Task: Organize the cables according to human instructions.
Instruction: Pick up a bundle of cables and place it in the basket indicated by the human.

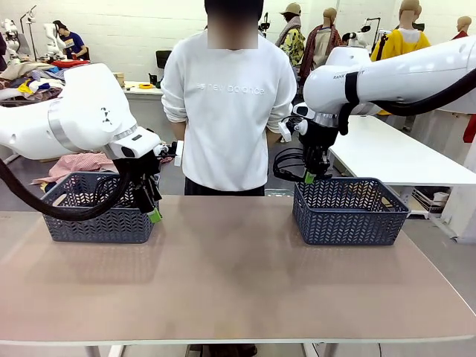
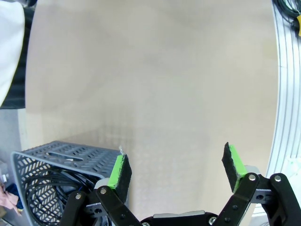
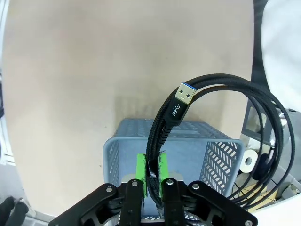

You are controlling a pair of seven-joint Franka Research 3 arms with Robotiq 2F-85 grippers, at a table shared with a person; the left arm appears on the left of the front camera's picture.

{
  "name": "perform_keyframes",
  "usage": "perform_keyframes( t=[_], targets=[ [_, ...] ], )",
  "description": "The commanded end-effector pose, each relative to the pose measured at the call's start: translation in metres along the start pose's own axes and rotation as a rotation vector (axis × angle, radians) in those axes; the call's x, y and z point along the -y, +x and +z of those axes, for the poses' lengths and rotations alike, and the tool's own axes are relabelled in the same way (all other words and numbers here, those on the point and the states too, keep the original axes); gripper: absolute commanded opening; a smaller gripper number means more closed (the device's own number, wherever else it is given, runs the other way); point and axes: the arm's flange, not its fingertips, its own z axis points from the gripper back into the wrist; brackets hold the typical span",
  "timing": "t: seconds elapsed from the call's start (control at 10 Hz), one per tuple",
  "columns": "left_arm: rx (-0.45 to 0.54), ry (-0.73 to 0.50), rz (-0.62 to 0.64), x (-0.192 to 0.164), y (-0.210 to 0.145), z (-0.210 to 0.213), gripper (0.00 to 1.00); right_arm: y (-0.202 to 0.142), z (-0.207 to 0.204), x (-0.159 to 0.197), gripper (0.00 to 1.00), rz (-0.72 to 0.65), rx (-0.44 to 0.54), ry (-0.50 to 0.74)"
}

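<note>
The right gripper [image 3: 150, 181] pinches a coiled black USB cable [image 3: 207, 117] between its green pads above the right basket [image 1: 348, 212]. The left gripper [image 2: 176, 172] hangs spread wide and empty beside the left basket [image 1: 100, 223], where more cables [image 2: 44, 188] lie, with a person [image 1: 227, 111] standing at the table's far side.

Two dark mesh baskets [image 1: 100, 216] [image 1: 349, 212] stand well apart on the tan table [image 1: 230, 282].

A pale tan surface [image 1: 230, 275] carries two dark grey lattice baskets — the left basket [image 1: 100, 223] toward one side (black cables [image 2: 44, 188] coiled inside it), the right basket [image 1: 348, 217] well apart toward the other side.
</note>
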Motion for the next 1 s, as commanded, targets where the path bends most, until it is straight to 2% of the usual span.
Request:
perform_keyframes(
  t=[0.0,0.4,0.5,0.9],
  targets=[
    [0.0,0.002,0.001,0.0,-0.002,0.001,1.0,0.0,0.005,0.002,0.0,0.018,0.0,0.017],
    [0.0,0.002,0.001,0.0,-0.002,0.001,1.0,0.0,0.005,0.002,0.0,0.018,0.0,0.017],
    [0.0,0.002,0.001,0.0,-0.002,0.001,1.0,0.0,0.0,-0.001,0.13,0.003,-0.002,0.015],
    [0.0,0.002,0.001,0.0,-0.002,0.001,1.0,-0.052,-0.005,0.002,0.13,-0.1,-0.022,0.035]
  ],
)
